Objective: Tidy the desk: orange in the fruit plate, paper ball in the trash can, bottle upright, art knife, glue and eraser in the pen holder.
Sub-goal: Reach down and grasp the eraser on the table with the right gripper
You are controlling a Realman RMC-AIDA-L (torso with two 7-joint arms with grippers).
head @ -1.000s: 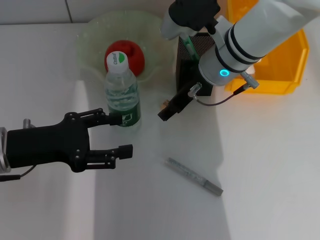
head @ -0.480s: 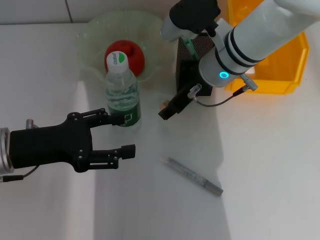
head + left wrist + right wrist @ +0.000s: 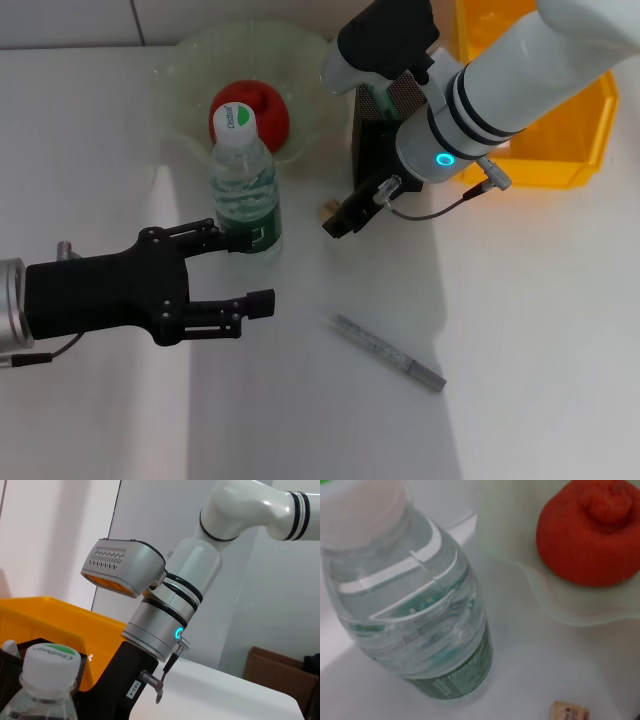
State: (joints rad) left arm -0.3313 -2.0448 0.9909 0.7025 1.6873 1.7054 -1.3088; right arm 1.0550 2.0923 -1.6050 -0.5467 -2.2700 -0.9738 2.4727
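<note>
Bottle (image 3: 244,186) upright at centre-left; left gripper (image 3: 235,270), wide open and empty, has edged rightward below it. Right gripper (image 3: 344,215) is down at the table in front of pen holder (image 3: 378,140), finger opening indiscernible; art knife (image 3: 389,352) remains.

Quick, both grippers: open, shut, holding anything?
Left gripper: open, empty, beside the upright bottle.
Right gripper: down at the table in front of the pen holder; can't tell whether it's open or shut, or holding anything.

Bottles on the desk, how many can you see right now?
1. The bottle stands upright on the desk, just in front of the fruit plate, near the open left hand. Another could be hidden behind the right arm.
</note>
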